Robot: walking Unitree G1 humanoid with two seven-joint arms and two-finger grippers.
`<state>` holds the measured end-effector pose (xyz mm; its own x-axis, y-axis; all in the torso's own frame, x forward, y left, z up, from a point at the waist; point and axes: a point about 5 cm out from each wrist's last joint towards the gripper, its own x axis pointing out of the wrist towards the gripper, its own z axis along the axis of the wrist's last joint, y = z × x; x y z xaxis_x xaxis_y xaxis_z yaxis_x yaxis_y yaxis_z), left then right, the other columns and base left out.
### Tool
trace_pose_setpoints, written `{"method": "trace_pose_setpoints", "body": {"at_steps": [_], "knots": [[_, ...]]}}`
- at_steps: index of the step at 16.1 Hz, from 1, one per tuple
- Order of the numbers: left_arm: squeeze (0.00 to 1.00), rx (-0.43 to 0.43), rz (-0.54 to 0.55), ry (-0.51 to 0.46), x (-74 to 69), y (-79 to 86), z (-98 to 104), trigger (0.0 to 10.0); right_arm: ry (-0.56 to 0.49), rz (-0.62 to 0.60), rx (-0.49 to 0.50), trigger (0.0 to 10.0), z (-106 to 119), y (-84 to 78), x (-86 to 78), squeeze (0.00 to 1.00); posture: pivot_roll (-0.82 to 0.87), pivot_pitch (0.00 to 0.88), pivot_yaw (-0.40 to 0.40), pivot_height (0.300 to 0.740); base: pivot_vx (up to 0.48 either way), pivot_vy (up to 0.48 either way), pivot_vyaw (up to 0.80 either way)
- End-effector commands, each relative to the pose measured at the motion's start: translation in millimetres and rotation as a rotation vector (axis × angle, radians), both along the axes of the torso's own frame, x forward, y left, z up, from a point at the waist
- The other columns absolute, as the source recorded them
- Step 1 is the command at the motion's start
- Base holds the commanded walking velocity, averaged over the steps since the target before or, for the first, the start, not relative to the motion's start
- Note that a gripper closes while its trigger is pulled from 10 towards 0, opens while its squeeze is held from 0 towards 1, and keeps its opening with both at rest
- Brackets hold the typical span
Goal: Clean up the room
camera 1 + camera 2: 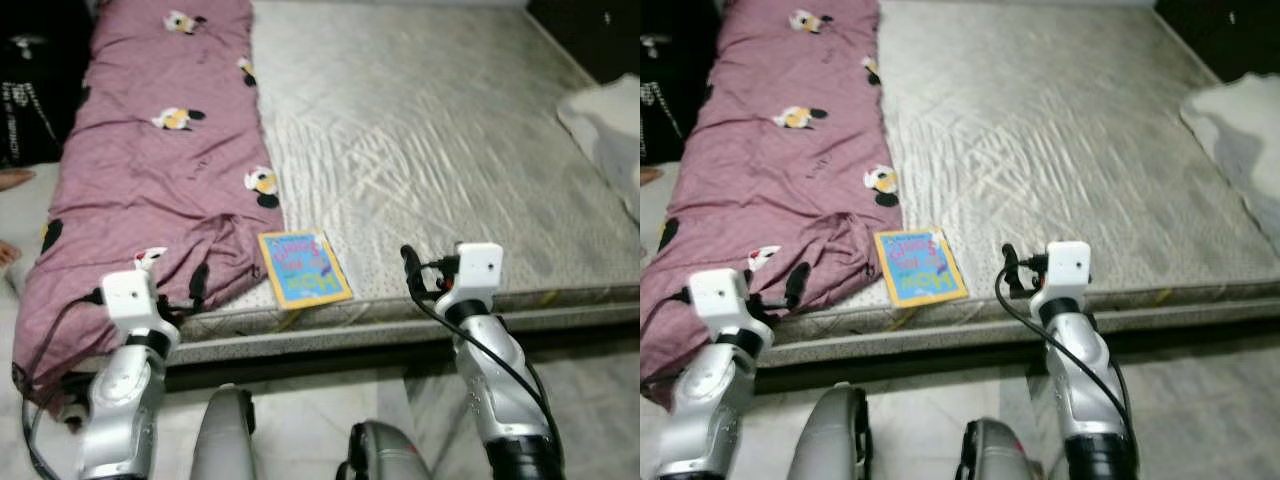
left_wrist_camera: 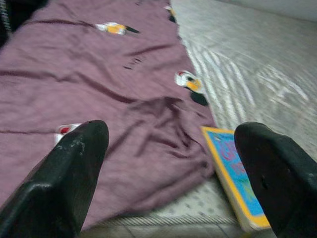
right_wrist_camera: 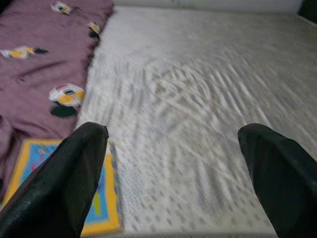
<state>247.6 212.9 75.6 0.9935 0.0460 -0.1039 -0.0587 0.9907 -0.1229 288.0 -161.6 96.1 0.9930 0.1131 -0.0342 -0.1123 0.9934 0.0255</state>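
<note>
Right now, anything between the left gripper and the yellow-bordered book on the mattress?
Nothing visible. The open left gripper has the yellow-bordered blue book off to its right, near the grey mattress edge; the maroon cartoon-print blanket lies beside the book, not over it.

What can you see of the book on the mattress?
The book is thin, with a yellow border around a blue cover and pink and yellow lettering too blurred to read. It lies flat and closed at the near edge of the bare grey mattress, slightly skewed. Its left edge sits against the maroon blanket. Neither claw touches it.
</note>
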Motion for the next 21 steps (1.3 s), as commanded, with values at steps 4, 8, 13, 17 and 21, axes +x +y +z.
{"method": "trace_pose_setpoints", "body": {"at_steps": [4, 8, 13, 17, 21], "knots": [[0.0, -0.008, -0.012, -0.008, 1.1, -3.1, 1.2, 10.0, 0.012, -0.013, -0.008, 10.0, -3.3, -4.4, -2.8, 0.0, 0.01, 0.165, -0.063, 0.661, 0.396, 0.0, 0.0], [0.0, -0.011, -0.014, -0.005, 1.2, -3.8, 0.7, 10.0, 0.011, -0.007, -0.011, 10.0, -3.0, -3.6, -3.0, 0.0, 0.01, 0.169, -0.062, 0.661, 0.302, 0.0, 0.0], [0.0, -0.017, -0.012, 0.001, 1.8, -5.2, 0.1, 10.0, 0.01, 0.0, -0.015, 10.0, -2.8, -2.7, -2.8, 0.0, 0.01, 0.17, -0.062, 0.661, 0.318, 0.0, 0.0], [0.0, -0.01, 0.002, 0.032, 3.4, -4.2, -3.7, 10.0, 0.015, 0.006, -0.016, 10.0, -3.4, -2.0, -3.1, 0.0, 0.01, 0.171, -0.064, 0.656, 0.0, 0.0, 0.0], [0.0, -0.029, -0.001, 0.068, 2.7, -5.0, -8.2, 10.0, 0.014, 0.008, -0.015, 10.0, -3.5, -2.3, -3.7, 0.0, 0.01, 0.173, -0.066, 0.616, 0.0, 0.0, 0.0]]}}
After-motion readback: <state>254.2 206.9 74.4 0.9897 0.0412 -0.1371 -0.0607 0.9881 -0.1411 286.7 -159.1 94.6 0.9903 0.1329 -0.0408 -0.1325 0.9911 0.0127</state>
